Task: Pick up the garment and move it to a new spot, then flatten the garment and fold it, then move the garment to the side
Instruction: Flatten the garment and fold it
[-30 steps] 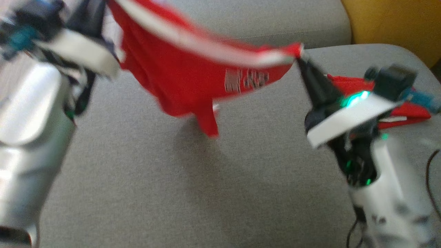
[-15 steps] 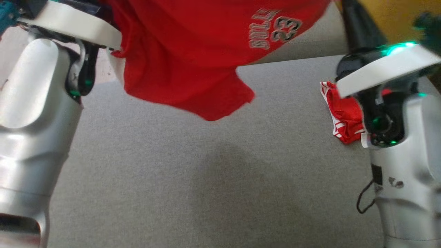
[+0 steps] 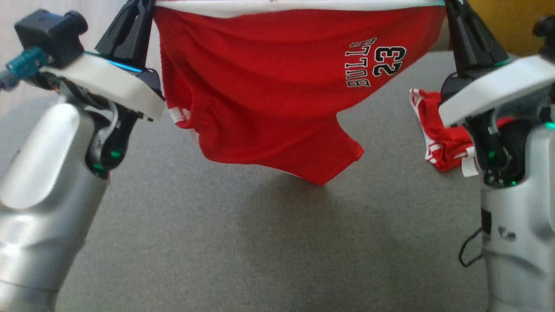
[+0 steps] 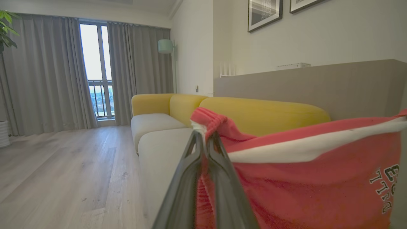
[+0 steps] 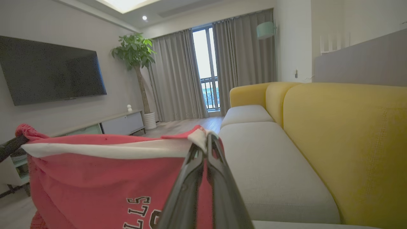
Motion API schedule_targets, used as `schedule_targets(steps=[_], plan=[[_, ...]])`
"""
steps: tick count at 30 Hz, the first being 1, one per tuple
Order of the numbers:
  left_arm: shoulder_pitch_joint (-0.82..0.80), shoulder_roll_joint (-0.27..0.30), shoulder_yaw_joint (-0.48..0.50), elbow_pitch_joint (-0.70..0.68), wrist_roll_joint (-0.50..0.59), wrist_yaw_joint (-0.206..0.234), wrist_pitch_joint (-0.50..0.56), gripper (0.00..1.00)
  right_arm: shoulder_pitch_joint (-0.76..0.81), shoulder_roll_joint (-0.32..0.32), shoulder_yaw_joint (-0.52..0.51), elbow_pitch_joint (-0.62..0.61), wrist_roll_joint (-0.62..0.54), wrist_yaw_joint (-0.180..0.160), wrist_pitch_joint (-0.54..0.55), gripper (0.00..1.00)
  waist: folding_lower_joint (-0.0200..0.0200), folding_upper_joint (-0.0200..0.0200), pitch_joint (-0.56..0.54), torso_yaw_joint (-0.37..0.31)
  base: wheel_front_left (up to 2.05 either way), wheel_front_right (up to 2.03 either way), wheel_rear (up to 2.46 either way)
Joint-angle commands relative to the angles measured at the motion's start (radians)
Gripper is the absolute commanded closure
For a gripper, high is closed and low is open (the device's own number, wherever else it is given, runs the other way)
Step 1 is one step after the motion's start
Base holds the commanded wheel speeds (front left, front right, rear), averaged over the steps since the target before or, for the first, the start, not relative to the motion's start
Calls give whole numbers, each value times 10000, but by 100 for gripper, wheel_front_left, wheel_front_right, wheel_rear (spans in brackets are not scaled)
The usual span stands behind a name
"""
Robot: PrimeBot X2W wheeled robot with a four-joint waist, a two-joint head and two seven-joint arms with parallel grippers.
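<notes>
The red shorts point(image 3: 269, 99) now hang level across the top of the head view, their white waistband point(image 3: 282, 5) pulled nearly straight from the upper left corner to the upper right. A second ago the same band slanted down from upper left to mid right and the cloth was a blur. The BULLS 23 print point(image 3: 376, 63) now reads sharply at the upper right. The left gripper point(image 4: 203, 136) has its two dark fingers pressed together on one bunched end of the waistband, and the right gripper point(image 5: 206, 140) is pinched shut the same way on the other end. The legs dangle toward the centre of the frame, clear of the grey sofa seat point(image 3: 260, 242), with a shadow beneath them. I judge the lift complete and the garment spread well enough to be lowered flat onto the open seat, away from the second red garment point(image 3: 438, 138) lying at mid right. Of containers there is only the low cabinet point(image 5: 122, 123) at mid left of the right wrist view, and its contents are too small to tell.
</notes>
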Motion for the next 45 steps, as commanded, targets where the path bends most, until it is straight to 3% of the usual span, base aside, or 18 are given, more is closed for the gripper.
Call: schedule_targets(steps=[1, 5, 10, 15, 20, 27, 31, 39, 45], plan=[[-862, 492, 472, -262, -109, -59, 270, 100, -909, 117, 138, -178, -213, 69, 113, 100, 1, 0, 610, -44, 0, 0, 0], [-1874, 677, 374, 257, -189, -395, 1000, 100, -2377, 117, 160, 803, -712, 69, 161, 100, 1, 0, 1849, -133, 0, 0, 0], [-3878, 681, 525, 1763, -177, -675, 1232, 100, -5084, 117, 39, 2986, -1395, 69, -503, 100, 1, 0, 3478, -280, 0, 0, 0], [-6146, 817, 525, 3392, 740, -794, 78, 100, -7838, 117, -510, 5421, -2519, 69, -2279, 100, 1, 0, 4628, -307, 0, 0, 0], [-7268, 453, 508, 4796, 910, -943, -1434, 100, -9028, 118, -1043, 7608, -3183, 69, -3774, 100, 1, 0, 5041, -188, 0, 0, 0], [-6419, -307, -565, 5980, 567, -1058, -2695, 100, -8480, 104, -368, 10125, -3773, 69, -4118, 100, 1, 0, 5098, 137, 0, 0, 0], [-5549, -252, -1572, 5863, 316, -1062, -2876, 100, -8019, -21, 266, 10973, -3753, 69, -3958, 100, 1, 0, 4868, 214, 0, 0, 0], [-3293, 689, -4401, 5063, -486, -1064, -2853, 100, -6540, -542, 2764, 12416, -2409, 69, -2868, 100, 1, 0, 3726, 282, 0, 0, 0], [-2158, 1326, -5866, 4467, -744, -1065, -2927, 100, -5137, -1261, 4904, 11688, -488, 69, -1753, 100, 1, 0, 2784, 267, 0, 0, 0]])
